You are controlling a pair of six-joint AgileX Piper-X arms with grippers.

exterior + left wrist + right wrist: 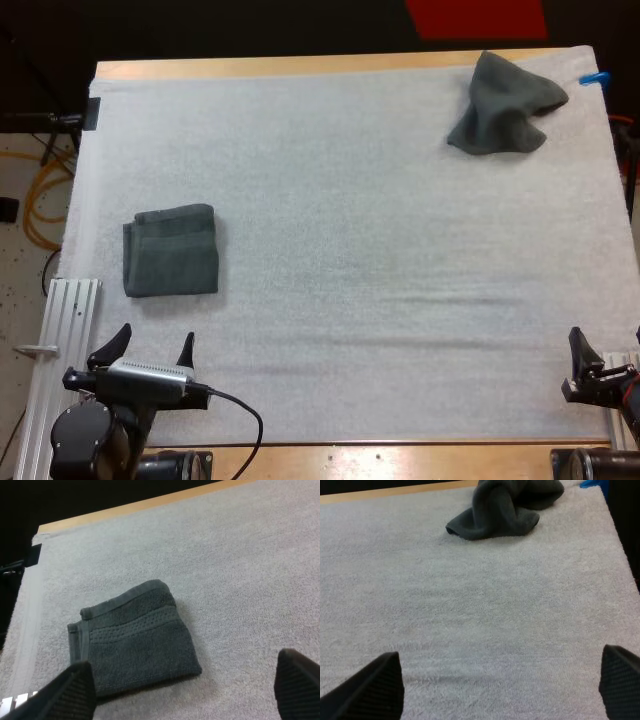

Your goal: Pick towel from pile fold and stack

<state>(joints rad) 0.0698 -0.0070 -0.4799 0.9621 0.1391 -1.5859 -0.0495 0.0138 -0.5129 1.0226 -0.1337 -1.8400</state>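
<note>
Judging by the layout, picking the next towel is taken as the step in hand: a folded towel (171,250) is laid at the left of the mat (350,260), the crumpled towel (505,105) heaped at its far right corner. The left gripper (155,340) and right gripper (498,652) are held spread and empty at the near edge, so a forward reach by the right one is called for.

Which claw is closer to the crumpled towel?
Right. The right claw faces the crumpled towel across the mat; the left claw is far aside, by the folded towel.
</note>
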